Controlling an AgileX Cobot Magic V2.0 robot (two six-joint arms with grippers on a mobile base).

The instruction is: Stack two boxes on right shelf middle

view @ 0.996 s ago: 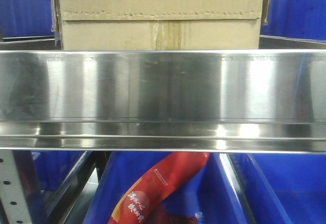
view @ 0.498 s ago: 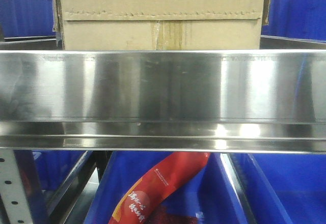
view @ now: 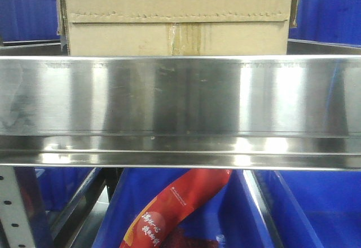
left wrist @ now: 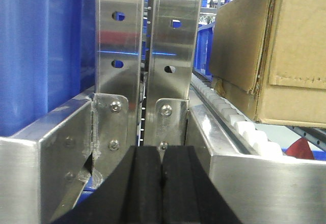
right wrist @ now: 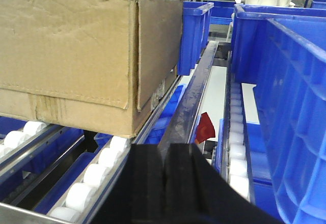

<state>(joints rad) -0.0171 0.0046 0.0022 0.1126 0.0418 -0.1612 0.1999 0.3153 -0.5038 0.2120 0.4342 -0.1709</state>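
A tan cardboard box [view: 177, 17] with a zigzag flap seam and a tape-stained centre strip sits on the steel shelf, behind its tall mirror-like front lip [view: 180, 96]. The left wrist view has the same box [left wrist: 277, 56] at the right, resting on white rollers [left wrist: 254, 135]. My left gripper [left wrist: 163, 152] is shut with nothing in it, left of the box and facing the steel uprights. From the right wrist the box [right wrist: 76, 56] lies to the upper left on the rollers [right wrist: 97, 170]. My right gripper [right wrist: 164, 150] is shut and empty, in front of the box's right corner, apart from it.
Two perforated steel posts [left wrist: 147, 40] stand straight ahead of the left gripper. Blue bins [right wrist: 285, 107] fill the lane right of the box, and another [right wrist: 196, 28] stands behind it. A red packet [view: 169, 214] lies in a blue bin on the level below.
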